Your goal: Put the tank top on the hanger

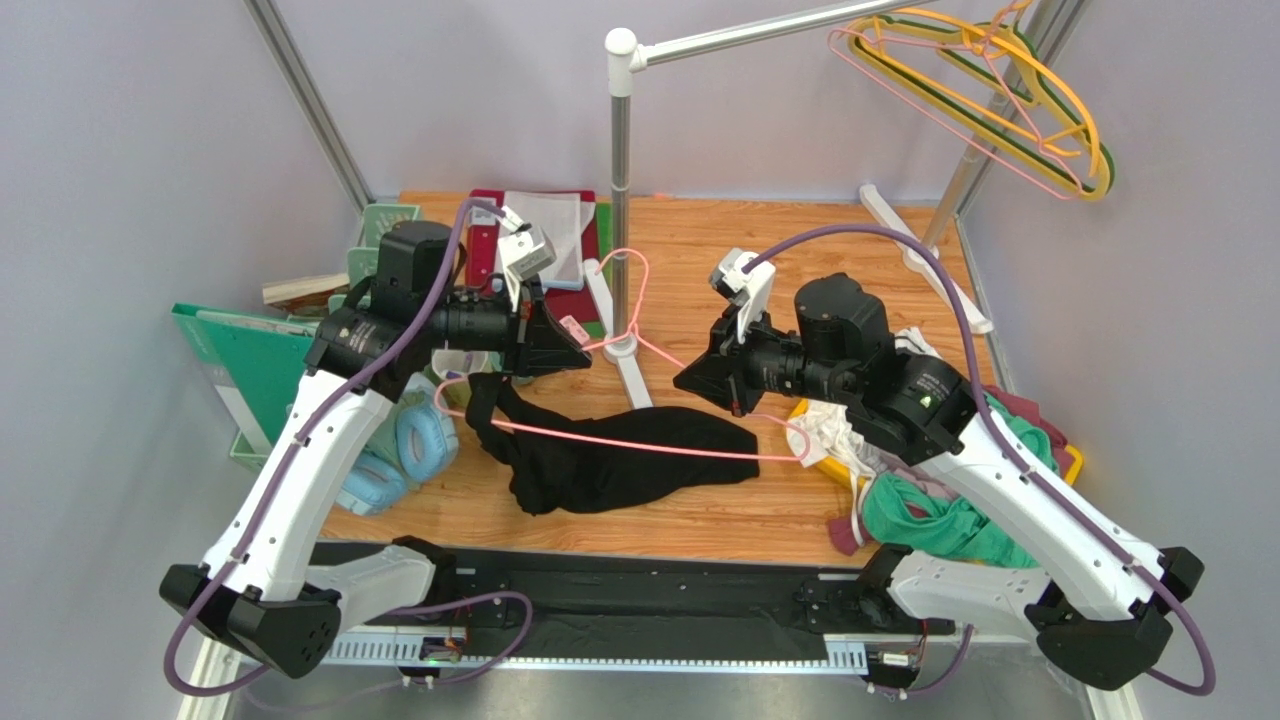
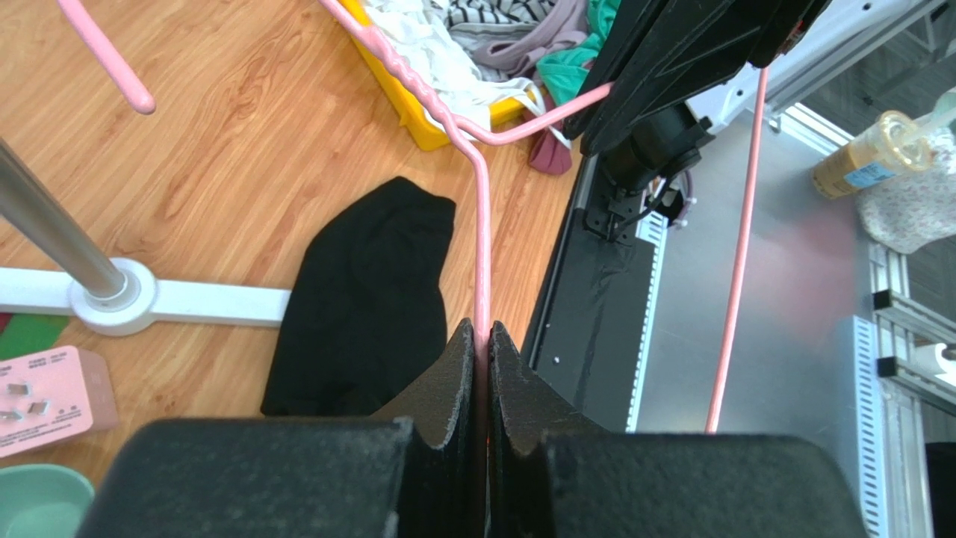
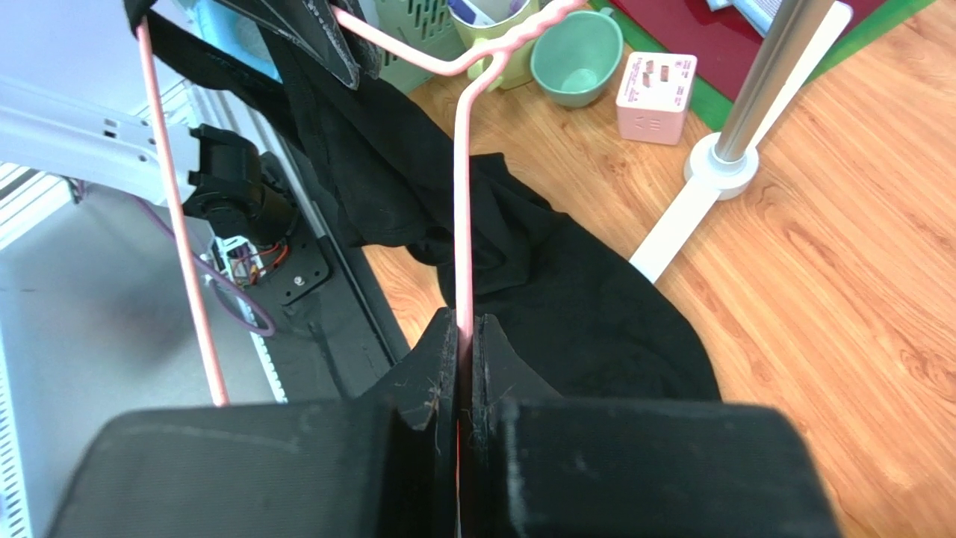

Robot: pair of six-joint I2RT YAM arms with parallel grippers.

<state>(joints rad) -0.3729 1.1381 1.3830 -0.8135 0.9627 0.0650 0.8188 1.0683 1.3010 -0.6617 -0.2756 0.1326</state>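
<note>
The pink wire hanger (image 1: 646,440) is held above the table between both grippers, its hook pointing to the back. My left gripper (image 1: 582,353) is shut on its left shoulder wire (image 2: 483,224). My right gripper (image 1: 681,378) is shut on its right shoulder wire (image 3: 461,202). The black tank top (image 1: 601,468) lies mostly on the wooden table under the hanger. One end of it rises to the hanger's left corner and hangs there below the left gripper (image 3: 337,123). It also shows in the left wrist view (image 2: 365,303).
The white garment rack pole (image 1: 619,165) and its base (image 2: 112,294) stand just behind the hanger. A yellow tray (image 2: 421,118) of clothes and a green garment (image 1: 939,518) are at the right. Green bins (image 1: 241,353), blue headphones (image 1: 406,450), a pink cube (image 3: 656,82) and a green cup (image 3: 578,56) are at the left. Several hangers (image 1: 992,90) hang on the rail.
</note>
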